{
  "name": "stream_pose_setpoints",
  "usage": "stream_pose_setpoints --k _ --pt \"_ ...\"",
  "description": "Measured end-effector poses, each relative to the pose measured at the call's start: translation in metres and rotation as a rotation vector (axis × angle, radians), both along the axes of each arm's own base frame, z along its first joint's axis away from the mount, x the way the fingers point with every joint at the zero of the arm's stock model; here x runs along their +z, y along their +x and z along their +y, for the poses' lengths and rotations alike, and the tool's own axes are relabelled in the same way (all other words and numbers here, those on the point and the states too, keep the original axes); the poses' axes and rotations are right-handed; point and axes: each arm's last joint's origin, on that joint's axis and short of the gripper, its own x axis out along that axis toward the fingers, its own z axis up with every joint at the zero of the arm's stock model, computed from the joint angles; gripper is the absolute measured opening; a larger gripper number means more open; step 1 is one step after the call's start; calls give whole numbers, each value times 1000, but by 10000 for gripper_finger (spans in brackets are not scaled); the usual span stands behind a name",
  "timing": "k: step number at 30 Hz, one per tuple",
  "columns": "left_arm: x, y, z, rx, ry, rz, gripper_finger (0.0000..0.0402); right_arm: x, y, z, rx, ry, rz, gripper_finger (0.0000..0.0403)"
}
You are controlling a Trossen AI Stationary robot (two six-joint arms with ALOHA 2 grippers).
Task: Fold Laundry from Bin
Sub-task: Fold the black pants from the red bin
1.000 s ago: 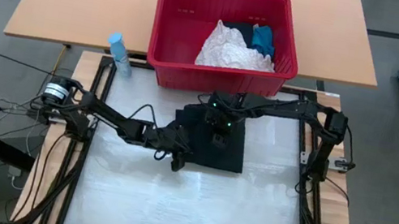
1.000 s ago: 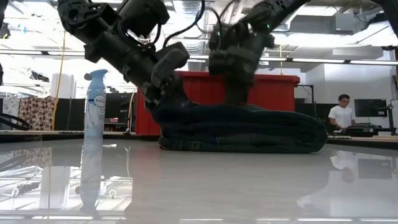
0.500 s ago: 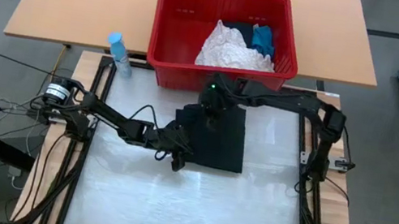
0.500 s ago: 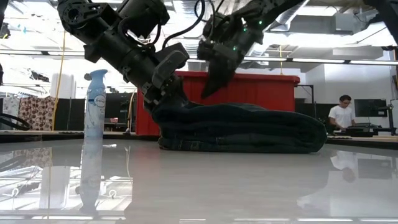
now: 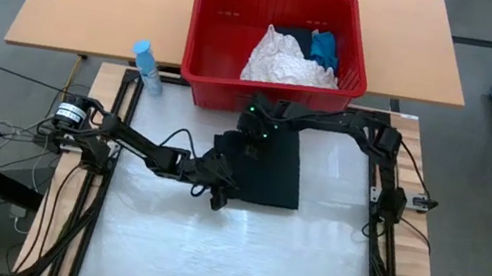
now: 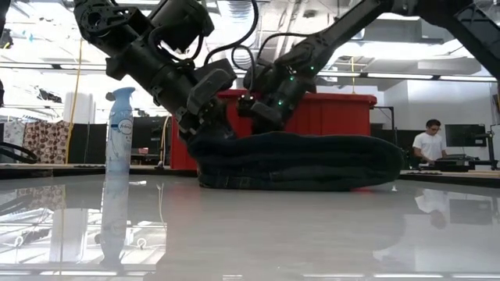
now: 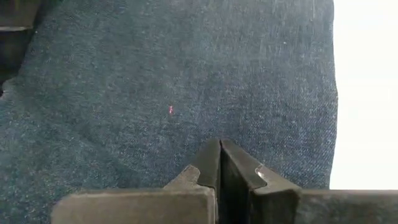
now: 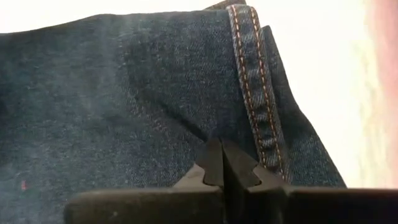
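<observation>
At about 9 o'clock of the folded dark denim garment point(image 5: 264, 167), the left gripper point(image 5: 219, 190) presses its clenched fingers point(image 7: 219, 163) down onto the cloth's near-left corner, gripping nothing. The risk there, as I judge it, is drag: if that arm slides sideways while bearing down, the top layer may shear over the lower ones and the stacked edges seen in the low view will splay out. The garment itself lies on the white surface point(image 5: 205, 253), just at 6 o'clock of the red bin point(image 5: 219, 32), and looks nearly finished.

Further right, the right gripper point(image 5: 252, 131) sits at the garment's 11 o'clock corner, its fingers point(image 8: 222, 163) also clenched and empty, tips resting beside a stitched seam. A push toward the bin could bunch that seam or nudge the whole bundle against the bin's wall; lifting off abruptly might spring the fold open.

In the bin, a white crinkled cloth point(image 5: 285, 59) and a small blue piece point(image 5: 324, 48) wait at roughly 1 o'clock of the garment, with something black beneath them that cannot be made out well.

Hidden: how many layers the fold holds, and whether the underside is smooth. Both wrist views show denim close up, with part of the garment's outer edge visible against the white surface. A spray bottle point(image 5: 146, 67) stands at 10 o'clock, clear of the work.
</observation>
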Motion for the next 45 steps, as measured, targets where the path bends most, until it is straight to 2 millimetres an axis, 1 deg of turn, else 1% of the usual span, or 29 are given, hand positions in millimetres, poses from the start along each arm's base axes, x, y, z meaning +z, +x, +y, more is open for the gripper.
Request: stream_pose_setpoints --k 3,5,6,8,12,15,16,18,21,23,25,28,31,33,38,43,45 --pt "-2 -2 -2 -11 4 27 0 -5 -1 -3 -29 2 27 16" --pt "-2 -2 -3 -12 20 33 0 -4 -1 -3 -35 2 23 16" --pt "1 -3 -2 -2 28 25 0 0 -2 -3 -32 -8 16 16" --pt "12 -5 0 30 44 -8 0 12 -3 -4 -35 -52 8 16" --pt "52 -5 11 102 136 -128 0 50 -10 -8 -78 -136 -67 16" --pt "71 -10 22 179 208 -175 0 76 -21 -10 -118 -150 -118 15" --pt "76 -12 26 206 229 -184 0 83 -25 -10 -134 -139 -127 15" --pt "84 -16 35 271 276 -203 0 90 -32 -7 -169 -120 -108 15" --pt "85 -16 55 328 307 -210 0 98 -48 -3 -209 -103 -123 15" --pt "84 -11 69 303 280 -261 0 101 -61 3 -236 -101 -158 15" --pt "82 -7 81 290 258 -312 0 98 -76 11 -259 -98 -181 15" --pt "73 -2 94 318 243 -340 0 87 -100 25 -302 -62 -204 15" --pt "62 3 102 296 221 -348 0 77 -114 37 -352 -77 -260 15" --pt "53 7 104 273 208 -342 0 70 -120 42 -394 -101 -303 15" --pt "29 14 108 273 195 -307 0 35 -123 42 -476 -82 -331 15" --pt "5 17 111 299 197 -227 0 -4 -128 43 -511 -86 -256 15" --pt "-5 18 116 328 198 -202 0 -18 -131 42 -526 -72 -218 15"
